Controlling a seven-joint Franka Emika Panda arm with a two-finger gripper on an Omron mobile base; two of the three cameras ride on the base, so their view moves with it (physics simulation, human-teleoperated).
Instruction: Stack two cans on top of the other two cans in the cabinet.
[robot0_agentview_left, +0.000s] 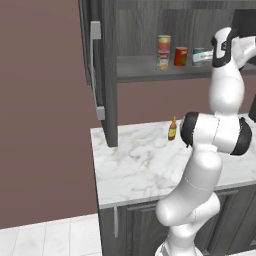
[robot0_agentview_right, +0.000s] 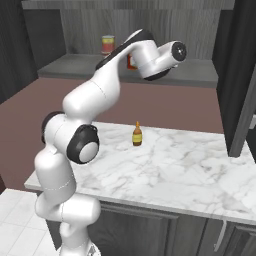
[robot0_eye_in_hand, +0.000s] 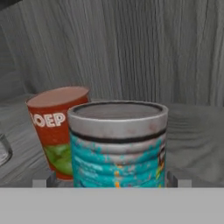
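My arm reaches up into the cabinet (robot0_agentview_left: 111, 75), whose tall door (robot0_agentview_left: 102, 70) stands open at the left in the left base view; on its grey shelf (robot0_agentview_left: 140, 70) three groups stand in a row; at the left, the short can with a red-and-yellow label (robot0_agentview_left: 164, 43) sits stacked on the can with a cream label (robot0_agentview_left: 163, 60); just right of that stack stands the red-orange can (robot0_agentview_left: 181, 56), alone, nothing on top of it; right again is the teal-blue can (robot0_agentview_left: 199, 56), close against my hand.

Through the hand view the teal-blue can (robot0_eye_in_hand: 118, 144) looms large and upright, its silver rim level, with the red-orange can (robot0_eye_in_hand: 57, 129) behind it and to its left, near it, whether touching I cannot tell; my gripper (robot0_eye_in_hand: 111, 181) brackets the teal-blue can, one fingertip low on each side, but whether the pads press it I cannot tell.

Below, a small amber bottle (robot0_agentview_left: 172, 129) stands upright on the marble counter (robot0_agentview_left: 145, 165).
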